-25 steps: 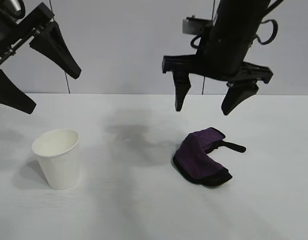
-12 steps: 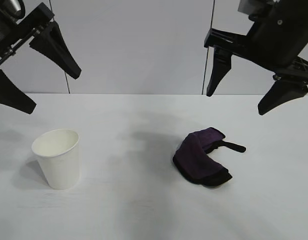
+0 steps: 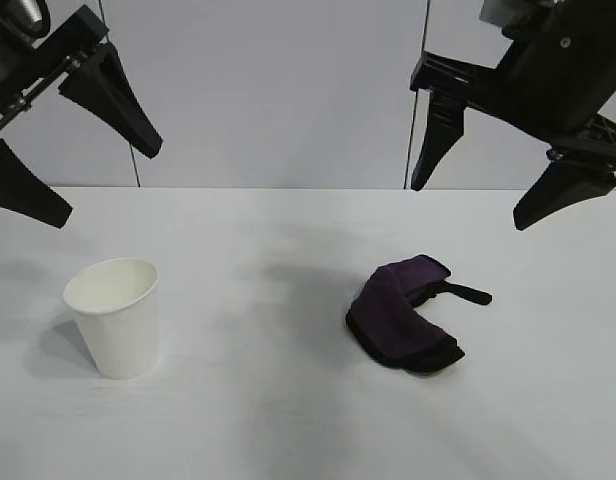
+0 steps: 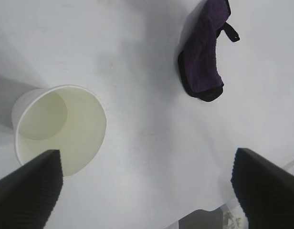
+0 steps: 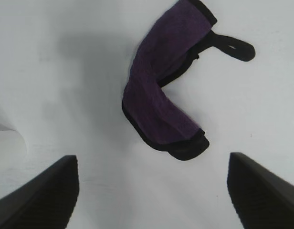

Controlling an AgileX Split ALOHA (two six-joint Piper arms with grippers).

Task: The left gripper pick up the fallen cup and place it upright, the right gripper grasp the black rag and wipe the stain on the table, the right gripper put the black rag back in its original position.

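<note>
The white paper cup (image 3: 116, 316) stands upright at the table's front left; it also shows in the left wrist view (image 4: 61, 126). The rag (image 3: 403, 315), purple with black edging and a black loop, lies crumpled right of centre; it shows in the left wrist view (image 4: 203, 52) and the right wrist view (image 5: 167, 90). My left gripper (image 3: 83, 170) hangs open and empty high above the cup at the upper left. My right gripper (image 3: 473, 205) hangs open and empty high above and behind the rag. No stain shows on the white table (image 3: 258, 400).
A pale wall with vertical seams (image 3: 288, 90) stands behind the table. The table's edge and a dark floor patch (image 4: 199, 219) show in the left wrist view.
My right gripper has risen and swung to the right, away from above the rag, then settled. The left gripper, cup and rag have not moved.
</note>
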